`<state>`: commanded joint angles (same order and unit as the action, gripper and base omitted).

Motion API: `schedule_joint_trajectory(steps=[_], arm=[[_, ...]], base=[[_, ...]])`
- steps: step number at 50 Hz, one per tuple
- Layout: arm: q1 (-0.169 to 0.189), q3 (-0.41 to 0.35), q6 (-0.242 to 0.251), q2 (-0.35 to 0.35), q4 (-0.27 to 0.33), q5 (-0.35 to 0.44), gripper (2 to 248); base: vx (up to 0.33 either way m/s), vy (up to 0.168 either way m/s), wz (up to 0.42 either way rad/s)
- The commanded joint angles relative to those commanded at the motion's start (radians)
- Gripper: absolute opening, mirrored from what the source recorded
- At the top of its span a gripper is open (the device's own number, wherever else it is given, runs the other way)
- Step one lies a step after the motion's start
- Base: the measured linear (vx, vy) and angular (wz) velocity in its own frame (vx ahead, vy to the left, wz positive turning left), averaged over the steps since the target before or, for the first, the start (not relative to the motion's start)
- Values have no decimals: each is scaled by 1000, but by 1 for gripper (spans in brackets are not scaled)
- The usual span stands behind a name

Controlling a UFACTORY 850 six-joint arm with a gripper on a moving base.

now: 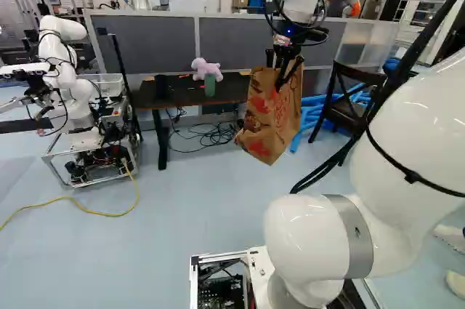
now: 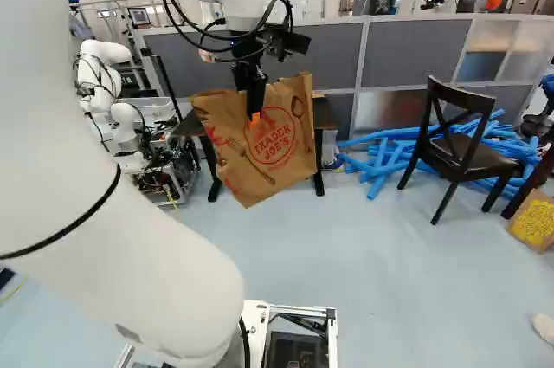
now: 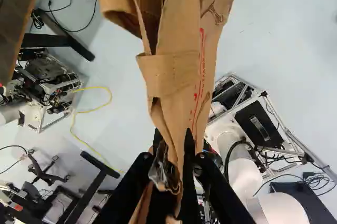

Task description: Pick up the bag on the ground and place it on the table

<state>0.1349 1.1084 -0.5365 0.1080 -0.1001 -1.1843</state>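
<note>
- The brown paper bag hangs tilted in the gripper, raised off the floor and not resting on the table.
- Gripper state: the black fingers pinch the bag's paper from two sides. In the wrist view the paper passes between the fingertips.
- Arm pose: the white arm rises from its lowest joint, reaches forward and angles its wrist down to the bag.
- Wrist view only: the folded bag mouth, with a flat paper strip across its layers. The tabletop lies off to one side of the bag.
- Right base view only: the broad bag face with a round red emblem and utensil drawings, plus a box with a yellow panel at the right edge.
- Left base view only: a green cylindrical item in front of a pink plush toy on the table.
- Materials: creased matte paper on the bag; smooth, glossy arm shells; a dark tabletop with a wood-toned edge.
- Surroundings: a dark chair with a crossed back stands beside long blue tubes. Another robot stands on a metal-framed cart near a yellow cable.
</note>
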Motion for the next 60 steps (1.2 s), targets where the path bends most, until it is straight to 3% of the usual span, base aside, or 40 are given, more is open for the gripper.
schedule_joint_trajectory(steps=[15,60], arm=[[0,0,0,0,0,0,23],[0,0,0,0,0,0,23]], base=[[167,-28,-156],[171,-17,-9]])
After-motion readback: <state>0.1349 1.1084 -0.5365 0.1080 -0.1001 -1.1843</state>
